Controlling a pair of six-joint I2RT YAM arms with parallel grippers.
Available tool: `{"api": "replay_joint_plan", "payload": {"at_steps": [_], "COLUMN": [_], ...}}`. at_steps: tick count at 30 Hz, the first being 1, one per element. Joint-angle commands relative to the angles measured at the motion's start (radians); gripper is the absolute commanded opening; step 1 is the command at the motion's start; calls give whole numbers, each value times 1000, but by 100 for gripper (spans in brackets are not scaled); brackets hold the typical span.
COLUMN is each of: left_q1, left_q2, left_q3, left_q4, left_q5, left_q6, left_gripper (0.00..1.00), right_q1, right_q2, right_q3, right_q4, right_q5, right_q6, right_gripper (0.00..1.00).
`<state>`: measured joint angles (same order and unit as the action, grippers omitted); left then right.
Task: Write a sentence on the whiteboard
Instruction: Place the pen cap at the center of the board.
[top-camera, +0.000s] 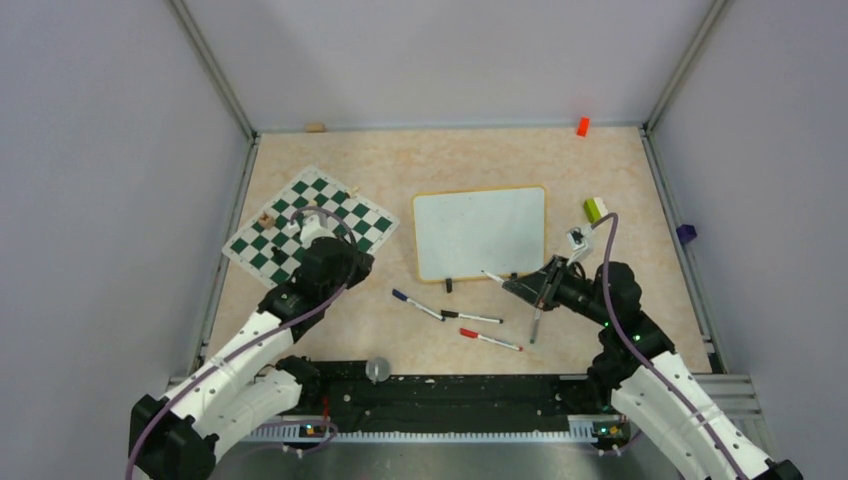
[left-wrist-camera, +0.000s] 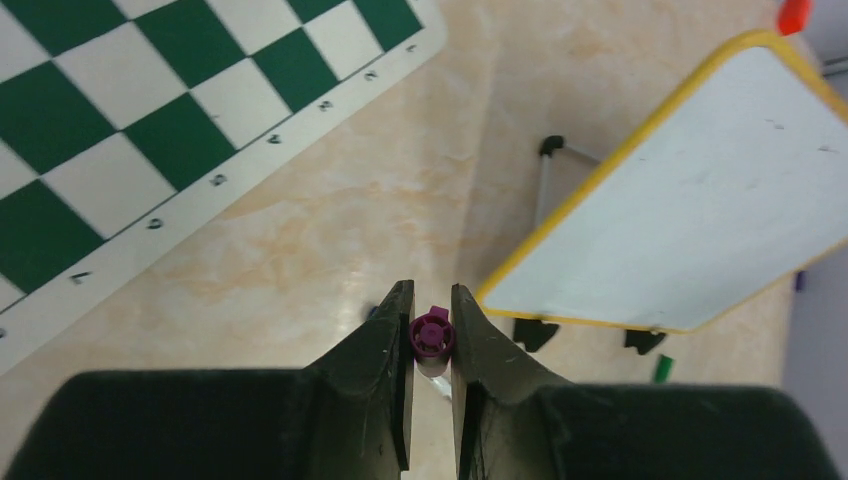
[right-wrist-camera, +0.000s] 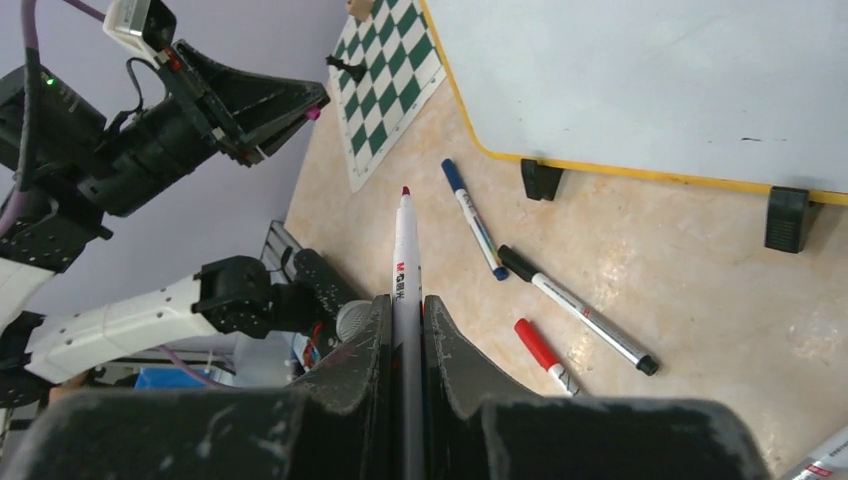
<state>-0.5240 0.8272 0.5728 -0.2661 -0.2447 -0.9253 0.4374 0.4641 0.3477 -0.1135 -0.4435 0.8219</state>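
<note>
Purple cap (left-wrist-camera: 432, 334) pinched in left tool (left-wrist-camera: 431, 296) (right tool (right-wrist-camera: 406, 305) clamps marker (right-wrist-camera: 404, 240)).

Left arm (top-camera: 238, 352) and right arm (top-camera: 668, 388): white near links, black wrists, black wedge fingers (left-wrist-camera: 375, 385), one lilac cable (top-camera: 604, 268) each.

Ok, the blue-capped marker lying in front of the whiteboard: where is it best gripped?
The blue-capped marker lies flat on the table, so only its long sides are free, and its other end sits close to the black-capped marker. Probably best: mid-barrel, a little toward the blue cap, from straight above, jaws across it.
</note>
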Motion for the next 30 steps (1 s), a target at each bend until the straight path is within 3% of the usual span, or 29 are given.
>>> {"api": "replay_joint_plan", "payload": {"at_steps": [1, 5, 13, 20, 24, 27, 30], "left_q1": [5, 6, 5, 6, 5, 5, 5], "left_q2": [20, 62, 221, 324, 321, 313, 293], "left_q3": [1, -28, -95, -76, -68, -52, -29], "left_q4": [-132, -135, -61, -78, -94, -122, -160], "left_q5": [-136, -163, -81, -62, -56, -51, -45], "left_q6": [56, 64, 30, 7, 4, -3, -7], "left_gripper": [0, 0, 0, 1, 14, 35, 50], "right_q1": [-2, -1, -1, -1, -1, -2, -2], "right_q2": [17, 16, 13, 8, -13, -25, -35], "right_q3": [76, 86, 89, 95, 94, 95, 97], "right_q4": [-50, -68, -44, -48, -61, -74, -98], "right_q5": [43, 61, 49, 51, 61, 78, 109], "right_q6": [-74, -79, -47, -46, -46, -47, -50], "right_gripper": [0, 0, 0, 0, 0, 0, 0]}}
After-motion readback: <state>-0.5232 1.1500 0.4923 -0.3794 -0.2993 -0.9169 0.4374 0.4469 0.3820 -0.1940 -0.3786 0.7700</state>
